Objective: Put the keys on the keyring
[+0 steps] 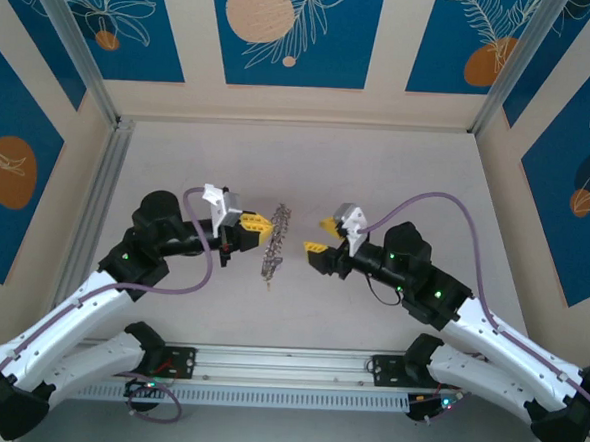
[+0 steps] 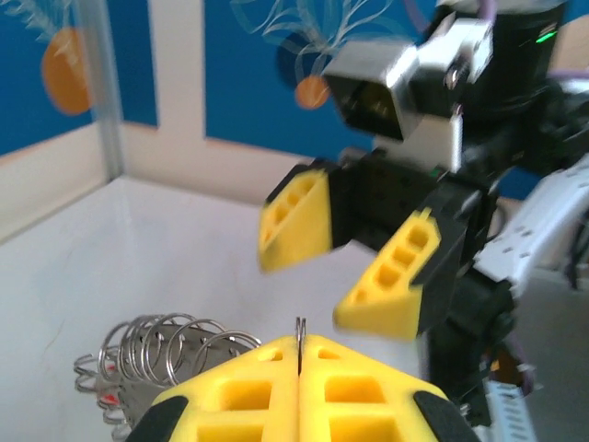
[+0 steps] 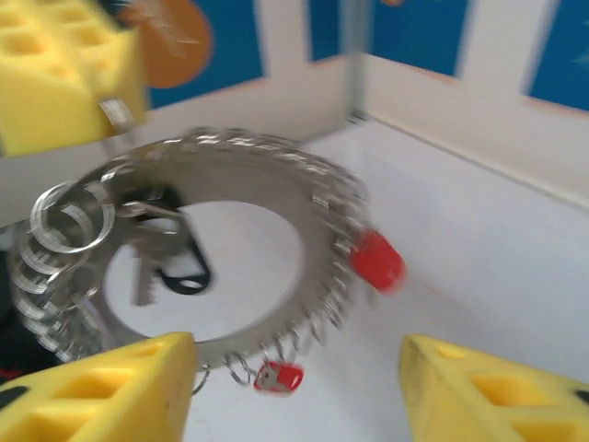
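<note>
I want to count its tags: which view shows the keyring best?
The right wrist view: the keyring faces the camera, showing its hole, fringe of loops and two red tags, though blurred. Top external shows the keyring as a thin edge-on strip. The left wrist view catches some loops and its thin edge.

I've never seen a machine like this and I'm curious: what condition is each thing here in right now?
left end effector: shut, pinching the keyring's rim.
right end effector: open, facing the keyring, not touching it.
keyring: held upright by its edge.
keys: hanging on the keyring, dangling across its hole.
red tags: dangling from the keyring's rim.
</note>
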Tool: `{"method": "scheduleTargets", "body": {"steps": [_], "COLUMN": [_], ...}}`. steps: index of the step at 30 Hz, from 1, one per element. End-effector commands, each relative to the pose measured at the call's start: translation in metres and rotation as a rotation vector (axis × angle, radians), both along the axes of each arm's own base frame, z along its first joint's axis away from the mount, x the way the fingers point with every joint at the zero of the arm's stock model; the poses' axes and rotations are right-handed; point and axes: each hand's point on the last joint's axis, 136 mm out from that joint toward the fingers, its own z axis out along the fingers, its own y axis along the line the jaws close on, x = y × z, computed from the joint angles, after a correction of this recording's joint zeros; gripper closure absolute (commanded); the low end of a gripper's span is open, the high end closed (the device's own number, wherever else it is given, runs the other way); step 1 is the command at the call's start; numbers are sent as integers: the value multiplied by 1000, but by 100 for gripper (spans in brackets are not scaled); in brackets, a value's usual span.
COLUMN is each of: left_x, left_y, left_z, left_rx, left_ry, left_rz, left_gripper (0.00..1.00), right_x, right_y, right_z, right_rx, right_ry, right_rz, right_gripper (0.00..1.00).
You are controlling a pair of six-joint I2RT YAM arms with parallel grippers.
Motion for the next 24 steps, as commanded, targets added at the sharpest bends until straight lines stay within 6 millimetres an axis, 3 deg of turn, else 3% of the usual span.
{"method": "scheduleTargets", "body": {"steps": [1,5,12,18,20,24], "left_x": [32,59,99,136,153,185], "left_y": [10,11,-4,-39,-49,-59], "left_z": [-28,-66,-117,-162,-180,-214], "left_rx": [119,243,365,399,416,451], "left_ry": [-3,30,146,242,261,299], "left_rz": [155,240,295,319,349,425], "left_gripper": [100,100,100,100,100,100], "right_x": [34,58,77,82,83,78], "right_y": [-47,-76,-88,-97,-100,-105], "right_z": [-7,-23,-41,-47,-48,-44], "right_rx": [40,84,96,109,108,136], "right_ry": [62,149,186,195,192,149], "right_rz": [-279,-405,-455,-490,-501,-507], "right_gripper": [33,24,18,8,0,1]}}
